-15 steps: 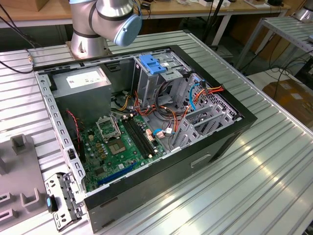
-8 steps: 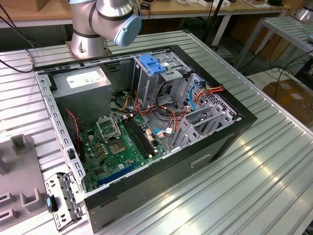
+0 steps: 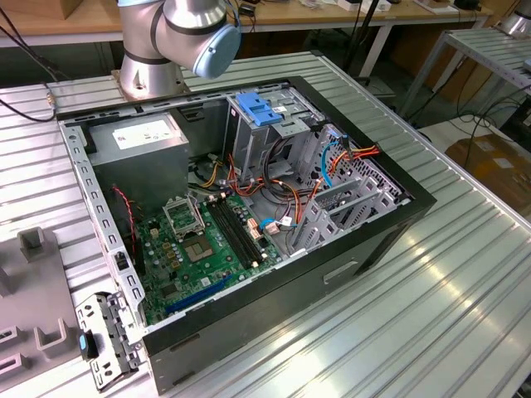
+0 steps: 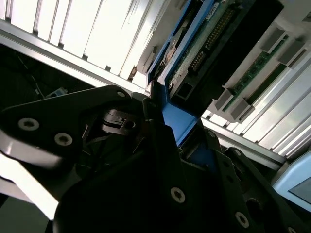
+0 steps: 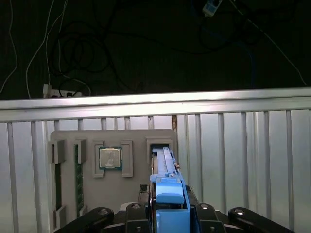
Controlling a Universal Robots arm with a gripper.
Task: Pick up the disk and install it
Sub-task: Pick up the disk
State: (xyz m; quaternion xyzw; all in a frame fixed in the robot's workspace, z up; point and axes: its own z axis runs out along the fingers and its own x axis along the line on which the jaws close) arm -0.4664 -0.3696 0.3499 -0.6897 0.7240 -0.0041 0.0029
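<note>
1. Disk (image 5: 164,167) is being kept on edge in a slot of the grey fixture tray (image 5: 136,138), which is lying on the ribbed tabletop (image 5: 243,160). As a judgement, the slot is being used so that the blue rail is presented toward the tool.
2. Tool (image 5: 170,209) is being seen closed onto the disk's blue rail. The rail is sitting between the jaws with no gap showing on either side in both wrist views, so it is being read as gripped. Whether the disk is being lifted out of the slot cannot be told.
3. Tray layout is being given by the first wrist view: a processor chip (image 5: 110,158) is nested just beside the disk slot, and memory sticks (image 5: 77,170) are slotted farther along.
4. Disk's circuit-board side (image 4: 194,53) is being shown close up in the second wrist view, running away from the tool (image 4: 177,121).
5. Destination is being given by the exterior view: the open computer case (image 3: 365,240), with a blue bracket (image 3: 259,109) atop its metal cage and the arm (image 3: 182,33) mounted behind it.
</note>
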